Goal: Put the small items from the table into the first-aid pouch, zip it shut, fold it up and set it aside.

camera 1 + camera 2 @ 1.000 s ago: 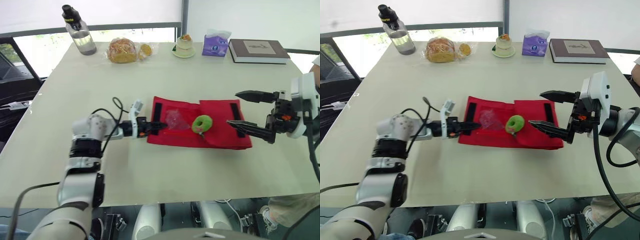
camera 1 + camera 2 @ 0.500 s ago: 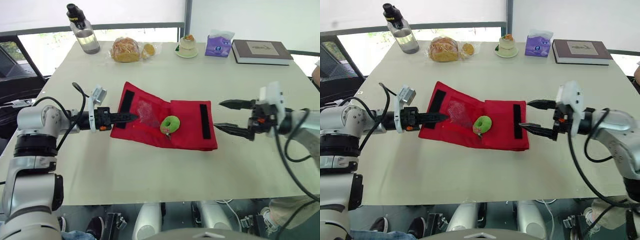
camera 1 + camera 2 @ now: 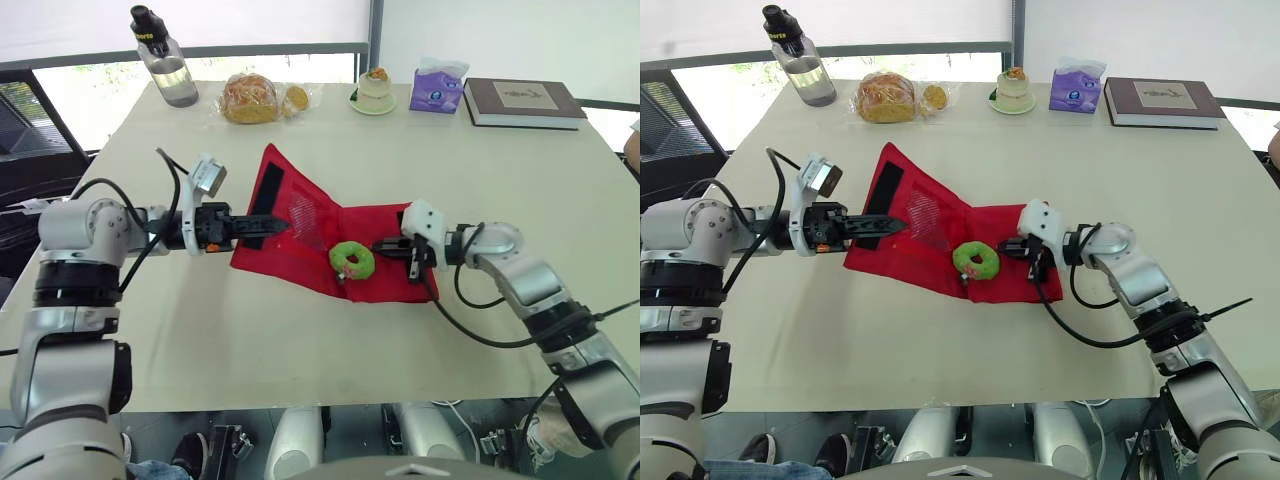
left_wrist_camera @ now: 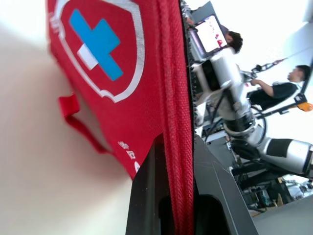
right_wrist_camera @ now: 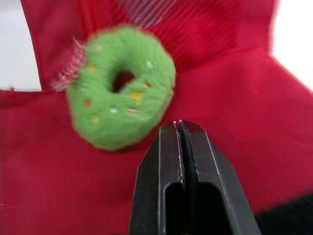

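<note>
The red first-aid pouch (image 3: 290,258) lies unfolded at the table's middle, its left flap raised off the tabletop. My left gripper (image 3: 272,228) is shut on that flap's zipper edge; the left wrist view shows the red seam (image 4: 177,122) pinched between the black fingers and the flap's cross emblem (image 4: 100,41). A green felt doughnut (image 3: 352,260) rests on the pouch's inner face. My right gripper (image 3: 386,247) is shut just right of the doughnut, low over the pouch; in the right wrist view its fingertips (image 5: 179,128) meet with nothing between them, a little short of the doughnut (image 5: 120,87).
Along the far edge stand a water bottle (image 3: 160,58), bagged bread (image 3: 250,98), a small cake on a plate (image 3: 372,92), a purple tissue pack (image 3: 435,88) and a book (image 3: 520,100). People sit in the background of the left wrist view (image 4: 274,90).
My right gripper has shut and moved left over the pouch to beside the doughnut. My left gripper has raised the left flap higher. The camera has also shifted.
</note>
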You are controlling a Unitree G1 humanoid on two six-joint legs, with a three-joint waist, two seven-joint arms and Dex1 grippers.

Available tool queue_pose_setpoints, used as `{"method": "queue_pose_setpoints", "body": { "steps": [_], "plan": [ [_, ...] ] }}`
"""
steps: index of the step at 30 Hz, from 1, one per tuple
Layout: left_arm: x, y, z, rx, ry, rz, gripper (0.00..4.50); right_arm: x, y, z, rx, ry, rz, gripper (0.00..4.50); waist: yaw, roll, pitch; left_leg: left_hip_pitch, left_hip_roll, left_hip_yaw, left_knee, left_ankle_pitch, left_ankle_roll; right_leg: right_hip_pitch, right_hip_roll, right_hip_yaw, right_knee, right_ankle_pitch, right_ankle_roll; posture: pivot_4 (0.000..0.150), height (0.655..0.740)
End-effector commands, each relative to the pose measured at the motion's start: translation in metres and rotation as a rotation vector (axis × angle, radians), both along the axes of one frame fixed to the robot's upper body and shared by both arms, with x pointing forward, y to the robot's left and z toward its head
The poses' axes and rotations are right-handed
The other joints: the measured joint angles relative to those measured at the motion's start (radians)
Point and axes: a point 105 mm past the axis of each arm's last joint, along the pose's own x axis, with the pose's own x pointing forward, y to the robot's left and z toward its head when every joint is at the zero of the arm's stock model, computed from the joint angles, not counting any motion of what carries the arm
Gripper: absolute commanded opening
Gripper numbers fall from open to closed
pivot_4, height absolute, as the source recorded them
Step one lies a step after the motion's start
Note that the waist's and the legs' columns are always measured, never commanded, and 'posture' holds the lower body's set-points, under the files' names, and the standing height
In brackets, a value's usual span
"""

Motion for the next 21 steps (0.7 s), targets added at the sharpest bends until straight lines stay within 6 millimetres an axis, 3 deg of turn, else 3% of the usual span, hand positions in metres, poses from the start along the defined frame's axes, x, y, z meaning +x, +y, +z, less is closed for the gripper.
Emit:
{"method": "queue_pose_setpoints", "body": {
  "steps": [1, 9, 13, 16, 21],
  "plan": [
    [-0.004, -0.029, 0.040, -0.099, -0.115, -0.101, 0.00, 0.004, -0.027, -0.042, -0.242, 0.038, -0.073, 0.09, 0.002, -0.001, -0.001, 0.001, 0.000, -0.001, 0.001, 0.000, 0.000, 0.001, 0.000, 0.000, 0.000, 0.000, 0.000, 0.150, 0.7400],
    [-0.013, -0.093, 0.059, -0.211, -0.148, -0.252, 0.00, 0.007, -0.009, -0.038, -0.162, 0.030, -0.094, 0.09, -0.007, -0.005, -0.004, 0.003, 0.000, -0.003, 0.001, 0.000, 0.000, 0.003, 0.001, 0.000, 0.003, 0.000, 0.000, 0.150, 0.7400],
    [-0.002, -0.130, 0.043, -0.212, -0.110, -0.231, 0.00, 0.008, -0.008, -0.031, -0.075, 0.047, -0.148, 0.09, -0.006, -0.006, -0.004, 0.004, 0.000, -0.003, 0.001, 0.001, 0.000, 0.002, 0.000, 0.001, 0.006, 0.000, 0.000, 0.150, 0.7400],
    [0.006, -0.137, 0.030, -0.206, -0.086, -0.194, 0.00, 0.005, -0.015, -0.014, 0.036, 0.053, -0.184, 0.09, -0.007, -0.005, -0.004, 0.004, -0.001, -0.003, 0.001, 0.001, 0.000, 0.001, 0.000, 0.003, 0.008, 0.000, 0.000, 0.150, 0.7400],
    [0.007, -0.137, 0.029, -0.247, -0.070, -0.186, 0.00, -0.020, -0.030, 0.032, 0.287, 0.075, -0.183, 0.09, 0.011, -0.005, -0.004, 0.003, -0.002, -0.003, 0.001, 0.001, 0.000, 0.002, -0.001, 0.001, 0.008, 0.000, 0.000, 0.150, 0.7400]
  ]
}}
